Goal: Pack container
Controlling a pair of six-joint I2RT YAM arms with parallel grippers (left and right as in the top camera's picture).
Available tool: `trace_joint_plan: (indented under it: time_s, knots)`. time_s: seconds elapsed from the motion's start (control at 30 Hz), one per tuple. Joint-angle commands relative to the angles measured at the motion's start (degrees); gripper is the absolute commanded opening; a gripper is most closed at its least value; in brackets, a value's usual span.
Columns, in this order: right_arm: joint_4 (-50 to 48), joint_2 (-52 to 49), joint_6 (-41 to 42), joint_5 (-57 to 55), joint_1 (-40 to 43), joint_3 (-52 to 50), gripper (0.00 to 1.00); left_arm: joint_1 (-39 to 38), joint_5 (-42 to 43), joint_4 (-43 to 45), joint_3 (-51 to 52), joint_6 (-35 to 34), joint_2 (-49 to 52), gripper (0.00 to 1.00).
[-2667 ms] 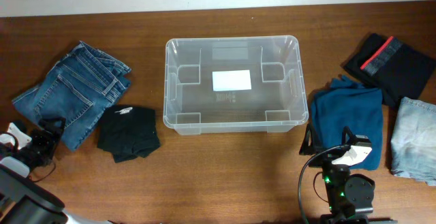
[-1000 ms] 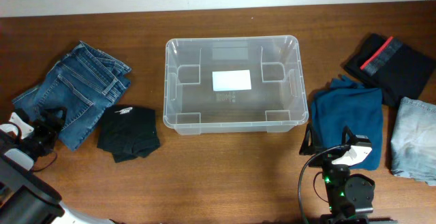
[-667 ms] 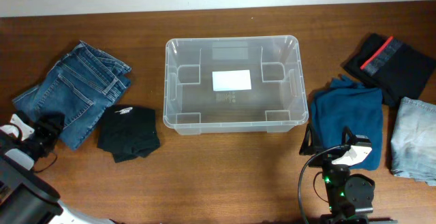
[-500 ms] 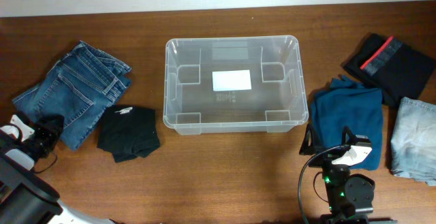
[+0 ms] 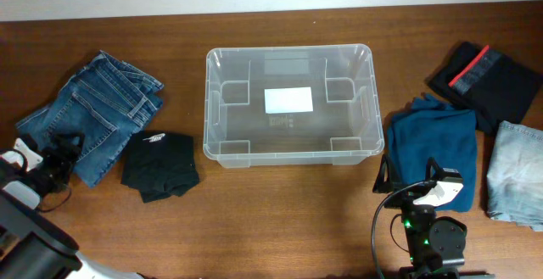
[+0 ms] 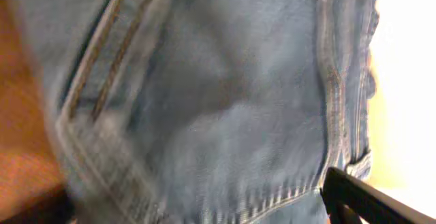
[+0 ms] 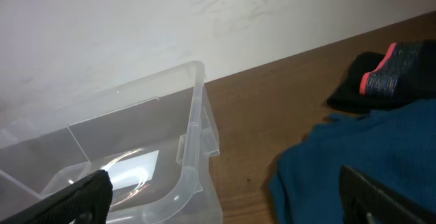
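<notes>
The container [image 5: 289,49] stands in the middle of the table [image 5: 280,228], a little toward the far edge, upright and with nothing inside; you can see the white label [image 5: 288,100] on its base through the clear plastic. On your left side the jeans [image 5: 93,114] lie folded. Just beside them, nearer to the container, is a black shirt [image 5: 159,167], which does not touch the container. The left gripper [image 5: 68,154] is at the near corner of the jeans, with its fingers apart. In the left wrist view the denim fills nearly the whole picture and is blurred. Both fingers show there, one in each lower corner, so the jaws stand wide, and you cannot see them pressing on the cloth. On your right side a blue garment [image 5: 433,152] lies near the container's right wall. Behind it is a black garment [image 5: 488,80] with a red stripe, and at the far right a light denim piece [image 5: 516,173]. The right gripper [image 5: 409,174] rests low at the near edge of the blue garment, with its fingers wide apart and holding nothing. In the right wrist view the two fingertips [image 7: 82,197] sit at the bottom corners, with the container's corner to the left and the blue cloth to the right between them.
</notes>
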State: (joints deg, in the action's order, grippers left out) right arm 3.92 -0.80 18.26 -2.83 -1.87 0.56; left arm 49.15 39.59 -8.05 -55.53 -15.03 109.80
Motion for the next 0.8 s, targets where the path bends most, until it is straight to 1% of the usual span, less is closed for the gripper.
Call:
trace_joint_plan:
  time_s: [0.0,0.07,0.17,0.27,0.43,0.57,0.67,0.77]
  knots:
    - [0.42,0.55,0.00,-0.68,-0.42,-0.24,0.98,0.24,-17.59,-10.25,5.66,-5.53,2.99,0.99]
    - [0.42,0.55,0.00,-0.68,-0.42,-0.24,0.98,0.24,-20.24,-12.94,5.66,-5.53,0.20,0.99]
    - [0.42,0.55,0.00,-0.68,-0.42,-0.24,0.98,-0.02,-19.65,-16.26,5.66,-5.55,-6.01,0.99]
    - [0.42,0.55,0.00,-0.68,-0.42,-0.24,0.98,-1.09,-20.90,-18.97,5.66,-5.55,-12.96,0.99]
    - [0.42,0.55,-0.02,-0.68,-0.42,-0.24,0.98,-3.30,-25.40,-24.04,5.66,-5.55,-25.03,0.99]
    - [0.42,0.55,0.00,-0.68,-0.42,-0.24,0.98,-7.67,-25.46,-28.11,5.66,-5.53,-34.49,0.99]
    - [0.39,0.55,0.00,-0.68,-0.42,-0.24,0.98,-12.31,-25.07,-30.05,5.66,-5.51,-39.10,0.99]
    - [0.42,0.55,0.00,-0.68,-0.42,-0.24,0.98,-17.88,-23.34,-30.21,5.66,-3.21,-41.66,0.99]
